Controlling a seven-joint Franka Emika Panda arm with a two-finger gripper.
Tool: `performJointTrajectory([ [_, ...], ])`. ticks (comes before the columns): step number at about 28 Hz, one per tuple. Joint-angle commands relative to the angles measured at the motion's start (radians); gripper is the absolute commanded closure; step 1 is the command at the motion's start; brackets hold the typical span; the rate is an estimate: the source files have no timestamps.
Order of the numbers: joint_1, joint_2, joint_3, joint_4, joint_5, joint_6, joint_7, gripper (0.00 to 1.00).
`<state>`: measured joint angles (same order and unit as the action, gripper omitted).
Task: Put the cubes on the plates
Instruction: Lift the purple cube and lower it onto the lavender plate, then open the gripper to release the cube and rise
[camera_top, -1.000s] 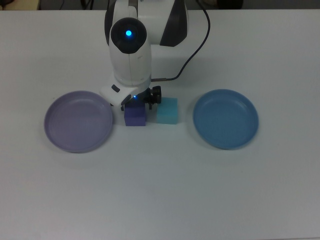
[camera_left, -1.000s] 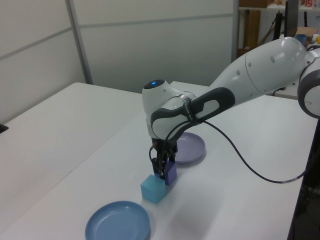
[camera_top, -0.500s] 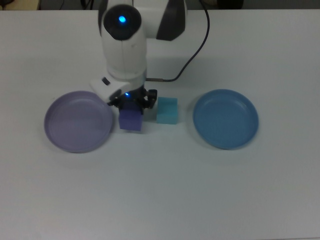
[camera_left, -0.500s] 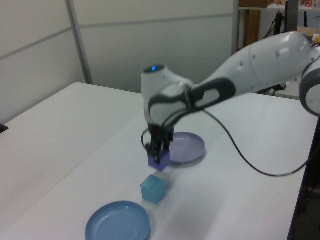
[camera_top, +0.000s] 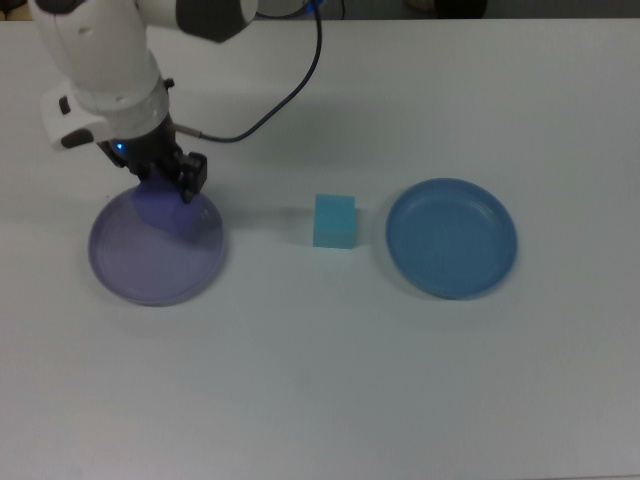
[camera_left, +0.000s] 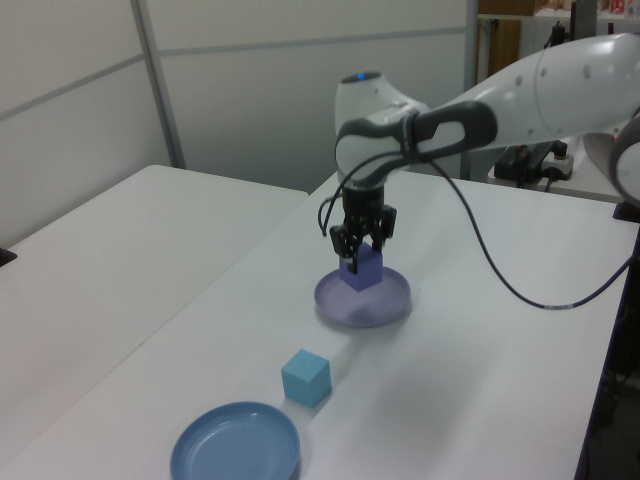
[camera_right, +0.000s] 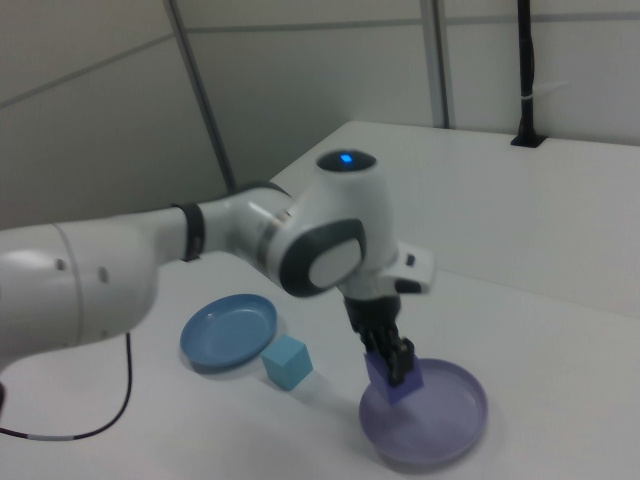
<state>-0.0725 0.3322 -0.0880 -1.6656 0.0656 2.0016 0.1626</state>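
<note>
My hand (camera_left: 358, 243) is clamped on the purple cube's (camera_left: 363, 270) flat sides above the lavender plate (camera_left: 394, 300); it looks light, soft and grippy.

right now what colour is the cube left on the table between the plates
Light cyan-blue; the cube shows best in the top view.

You have a violet cube (camera_top: 163, 207) over a pale lavender plate (camera_top: 130, 265), the cube a shade deeper than the plate. The other cube (camera_top: 334, 221) is light cyan, and the second plate (camera_top: 452, 238) is a medium blue, darker than that cube. Your desk (camera_top: 330, 370) is plain white with no pattern. The arm (camera_left: 540, 85) is white with dark grey bands, its claw (camera_left: 361, 243) is black, a blue light (camera_right: 346, 158) glows on it, and a black cable (camera_top: 290, 88) trails from it.
</note>
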Motion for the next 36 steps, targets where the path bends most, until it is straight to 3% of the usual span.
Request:
performJointTrajectory([
  [1, 0.002, 0.085, -0.013, 0.006, -0.027, 0.107, 0.083, 0.97],
  [3, -0.003, 0.094, -0.015, 0.007, -0.026, 0.123, 0.106, 0.95],
  [5, -0.016, 0.094, -0.015, 0.007, -0.023, 0.123, 0.124, 0.79],
  [6, -0.03, 0.093, -0.015, 0.013, -0.017, 0.123, 0.13, 0.59],
  [7, -0.03, 0.093, -0.015, 0.024, -0.015, 0.123, 0.13, 0.46],
  [9, -0.03, 0.093, -0.015, 0.035, -0.015, 0.118, 0.13, 0.02],
  [19, -0.024, 0.057, -0.013, 0.044, -0.016, 0.111, 0.132, 0.0],
  [23, -0.01, 0.033, 0.01, 0.049, -0.016, 0.066, 0.132, 0.0],
  [36, 0.152, 0.03, 0.106, 0.052, -0.015, 0.017, 0.133, 0.0],
])
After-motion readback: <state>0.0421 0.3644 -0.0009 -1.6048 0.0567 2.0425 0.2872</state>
